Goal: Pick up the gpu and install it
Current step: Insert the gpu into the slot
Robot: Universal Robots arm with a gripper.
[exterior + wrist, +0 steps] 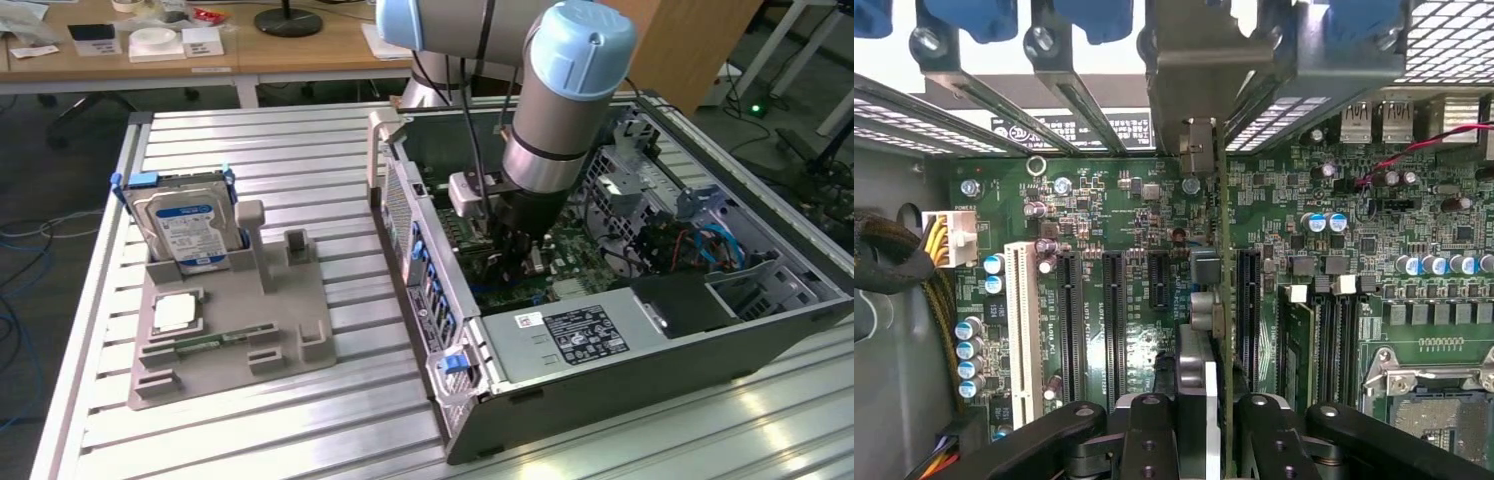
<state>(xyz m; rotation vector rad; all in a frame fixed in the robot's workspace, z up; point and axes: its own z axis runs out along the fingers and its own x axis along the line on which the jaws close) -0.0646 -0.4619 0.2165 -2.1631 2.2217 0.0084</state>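
**The gpu is already picked up and carried into the computer case, but not yet seated.**

In the exterior view, our gripper is low inside the open computer case, right of the grey parts holder. In the wrist view, our fingers pinch the gpu edge-on, narrowly apart, above the motherboard slots; insertion remains, we judge.

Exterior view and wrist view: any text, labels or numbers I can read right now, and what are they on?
No text reads clearly in either view.
Hard drive in the grey holder: blue-white label, print too small.
Power supply in the computer case: black label and white sticker, blurred.
Motherboard: white markings by the slots, too small.
White sticker on the case wall behind: dark print, unreadable.
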